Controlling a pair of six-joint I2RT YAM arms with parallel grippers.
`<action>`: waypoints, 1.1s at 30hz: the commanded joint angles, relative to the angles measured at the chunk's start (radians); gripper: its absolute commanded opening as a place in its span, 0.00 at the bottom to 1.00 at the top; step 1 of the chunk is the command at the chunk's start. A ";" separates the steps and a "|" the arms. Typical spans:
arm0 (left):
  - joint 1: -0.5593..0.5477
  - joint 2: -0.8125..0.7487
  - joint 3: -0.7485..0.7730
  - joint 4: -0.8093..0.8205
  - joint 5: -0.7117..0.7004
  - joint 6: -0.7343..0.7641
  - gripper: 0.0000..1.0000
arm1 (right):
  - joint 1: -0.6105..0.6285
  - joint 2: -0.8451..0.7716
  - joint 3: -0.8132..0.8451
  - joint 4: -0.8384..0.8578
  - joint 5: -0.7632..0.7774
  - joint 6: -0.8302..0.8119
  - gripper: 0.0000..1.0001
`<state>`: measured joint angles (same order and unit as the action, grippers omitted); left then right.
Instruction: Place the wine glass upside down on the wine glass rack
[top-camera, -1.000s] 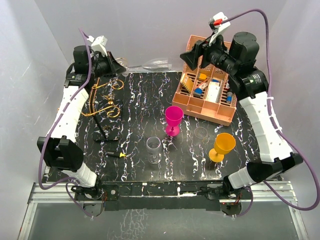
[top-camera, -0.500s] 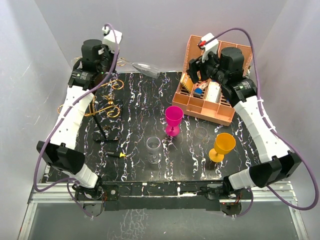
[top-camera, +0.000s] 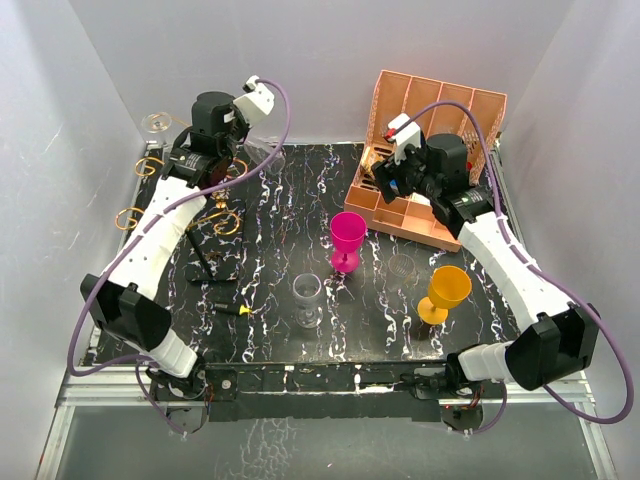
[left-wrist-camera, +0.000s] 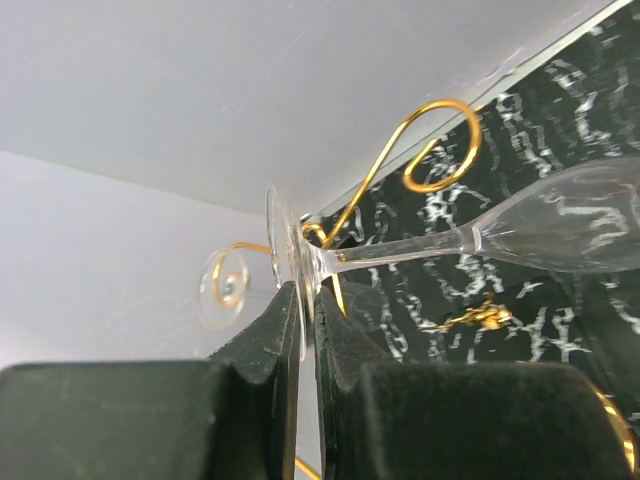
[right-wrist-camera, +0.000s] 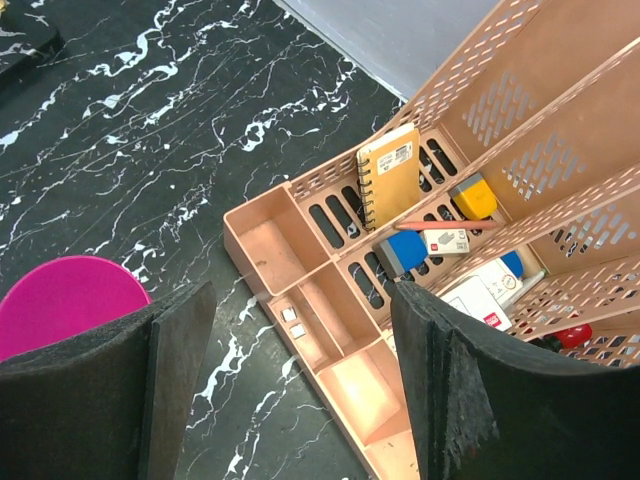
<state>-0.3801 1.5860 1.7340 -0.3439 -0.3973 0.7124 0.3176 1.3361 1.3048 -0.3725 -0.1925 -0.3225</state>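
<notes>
left gripper (left-wrist-camera: 303, 300): clamped tight on the round foot of the clear stemmed wine glass (left-wrist-camera: 400, 255). The foot disc sits edge-on between the two black fingers.
glass pose: in the left wrist view the stem runs right into the bowl, which hangs over the black white-veined marble-pattern table (top-camera: 270, 200). The top view shows another glass's foot as a round disc at far left, near the back-left corner. The held glass's bowl shows just right of the left gripper there.
rack: thin gold wire wine glass rack (top-camera: 222, 222) with scroll arms, at the back-left of the table. One scroll curls just behind the stem in the left wrist view. Whether wire touches glass: cannot tell.
right gripper (right-wrist-camera: 300, 295): fingers wide apart, nothing between them, over the near-left corner of the salmon-pink compartmented plastic organiser (right-wrist-camera: 260, 240).
other: magenta goblet (top-camera: 348, 232), orange goblet (top-camera: 449, 288) and small clear glass (top-camera: 308, 295) stand upright mid-table, apart from the rack.
</notes>
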 joint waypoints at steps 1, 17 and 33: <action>-0.004 -0.032 -0.031 0.100 -0.122 0.123 0.00 | -0.007 -0.044 -0.041 0.133 0.018 -0.010 0.77; -0.003 0.009 -0.078 0.203 -0.212 0.257 0.00 | -0.030 -0.058 -0.097 0.158 -0.014 -0.001 0.77; -0.004 0.090 -0.059 0.275 -0.221 0.358 0.00 | -0.042 -0.068 -0.099 0.158 -0.030 0.018 0.77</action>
<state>-0.3813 1.6821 1.6482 -0.1268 -0.5938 1.0466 0.2829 1.3060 1.2121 -0.2825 -0.2131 -0.3126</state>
